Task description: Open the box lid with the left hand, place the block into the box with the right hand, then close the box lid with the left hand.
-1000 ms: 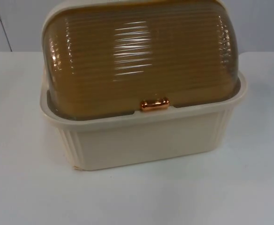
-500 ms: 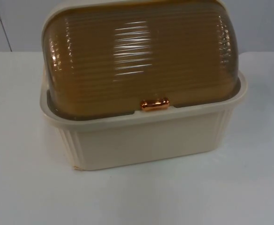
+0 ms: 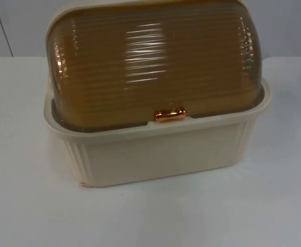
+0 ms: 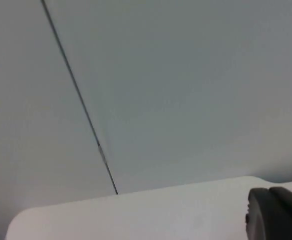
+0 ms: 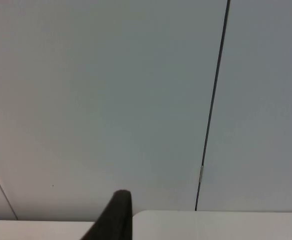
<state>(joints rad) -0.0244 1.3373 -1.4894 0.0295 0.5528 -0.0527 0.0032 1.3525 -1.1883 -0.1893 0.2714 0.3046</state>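
Observation:
A cream box (image 3: 160, 154) with ribbed sides stands in the middle of the white table in the top view. Its amber, ribbed, see-through dome lid (image 3: 155, 62) is down on the box's rim. A small copper handle (image 3: 170, 115) sits at the lid's front edge. A black part of my left gripper (image 4: 278, 212) shows in the left wrist view, held off the table and facing the grey wall. A black part of my right gripper (image 5: 117, 215) shows in the right wrist view, likewise facing the wall. Both arms wait away from the box.
The white table top (image 3: 27, 206) stretches around the box on the left, right and front. The grey partition wall (image 3: 16, 25) stands behind it, with dark panel seams (image 4: 81, 105) (image 5: 213, 105).

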